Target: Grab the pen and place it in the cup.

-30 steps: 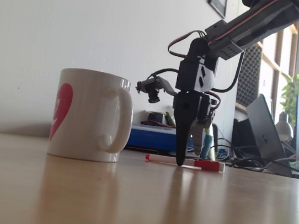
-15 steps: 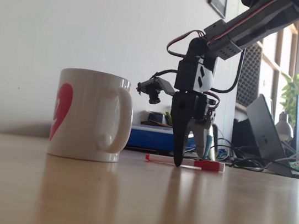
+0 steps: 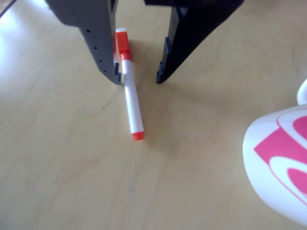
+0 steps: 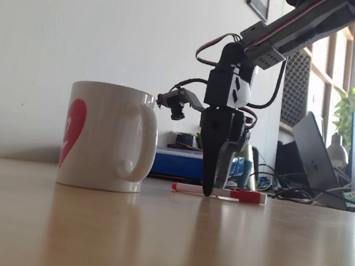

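Gripper (image 3: pixel 136 79) about half open and closing, tips down on bench (image 3: pixel 72 182), straddling pen (image 3: pixel 130 100); pen flat, touching one finger, well apart from cup (image 3: pixel 283 163). Risk: off-centre closure could roll/skew pen out.

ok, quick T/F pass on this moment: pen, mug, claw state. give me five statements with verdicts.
1. The slim white marker with the red cap lies flat on the wooden table. True.
2. The claw is shut on the marker. False: its jaws stand apart, with the marker against the grey finger in the other view.
3. The white ceramic mug with the pink logo stands upright. True.
4. The marker is already inside the mug. False: it lies on the table, apart from the mug.
5. In the fixed view the mug's handle faces the claw. True.
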You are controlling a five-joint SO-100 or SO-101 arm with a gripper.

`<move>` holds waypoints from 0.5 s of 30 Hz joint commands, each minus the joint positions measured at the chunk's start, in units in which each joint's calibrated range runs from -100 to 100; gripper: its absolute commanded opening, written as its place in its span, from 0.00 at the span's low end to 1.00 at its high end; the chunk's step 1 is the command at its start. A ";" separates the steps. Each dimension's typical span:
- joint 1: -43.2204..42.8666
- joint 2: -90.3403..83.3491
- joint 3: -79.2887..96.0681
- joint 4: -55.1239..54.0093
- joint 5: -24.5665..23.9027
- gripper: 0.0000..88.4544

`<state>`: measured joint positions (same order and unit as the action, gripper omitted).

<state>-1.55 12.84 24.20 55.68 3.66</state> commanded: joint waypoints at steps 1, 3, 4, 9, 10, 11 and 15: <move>-0.08 -0.06 -1.25 -0.32 -0.30 0.20; -0.08 -0.15 -1.25 -0.32 -0.30 0.20; -0.08 -0.15 -1.25 -0.32 -0.30 0.20; 0.01 -0.23 -1.16 -0.41 -0.35 0.15; 0.01 -0.31 -1.16 -0.50 -0.35 0.13; 0.01 -0.39 -0.98 -0.84 -0.35 0.12; 0.09 -0.64 -0.71 -1.10 -0.88 0.01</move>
<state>-1.55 12.84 24.20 55.25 3.47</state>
